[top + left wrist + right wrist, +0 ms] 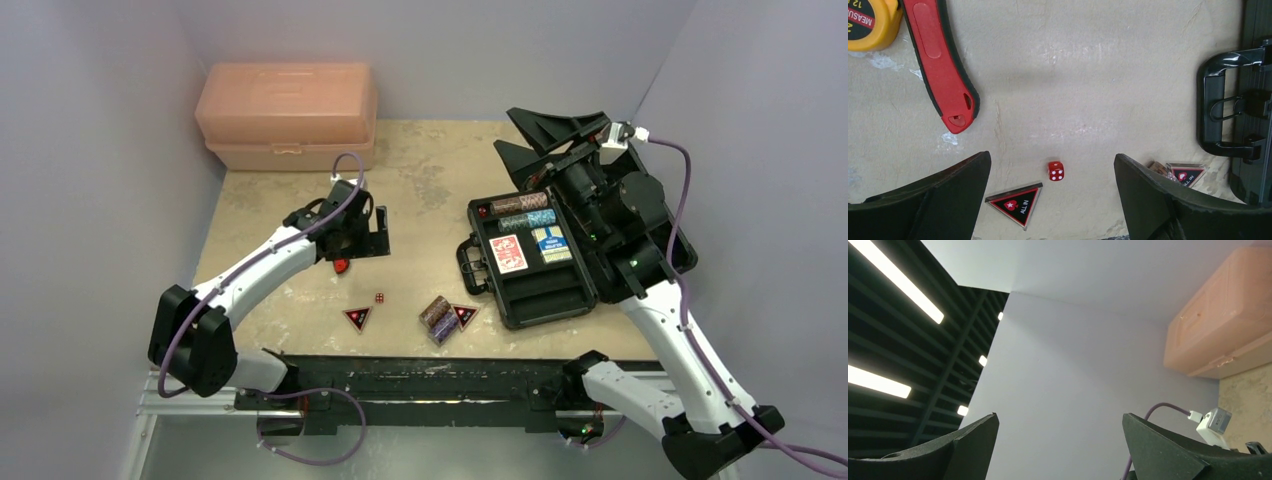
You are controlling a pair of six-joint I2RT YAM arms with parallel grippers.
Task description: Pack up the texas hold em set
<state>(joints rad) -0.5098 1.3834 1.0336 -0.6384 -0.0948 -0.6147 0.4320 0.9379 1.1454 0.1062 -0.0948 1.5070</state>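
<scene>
Here, from above: the open case [545, 290] holds chip rows [520, 203] and both decks [508, 253]; packing is judged partly done, with chips [438, 318], two tokens [357, 318] and a die [379, 297] loose on the table [440, 180]. Left wrist: left gripper [1051, 156], jaws apart, empty, above the die. Right wrist: right gripper [1060, 416] spread wide, empty, facing the wall [1073, 365].

left arm [255, 270]: stretched forward over the tabletop [440, 170]; wrist bent downward
left gripper [362, 232]: fingers [948, 200] spread wide; held empty
right arm [660, 310]: raised high; wrist tilted upward
right gripper [535, 140]: fingers [1173, 450] spread wide; pointed up and away; held empty
</scene>
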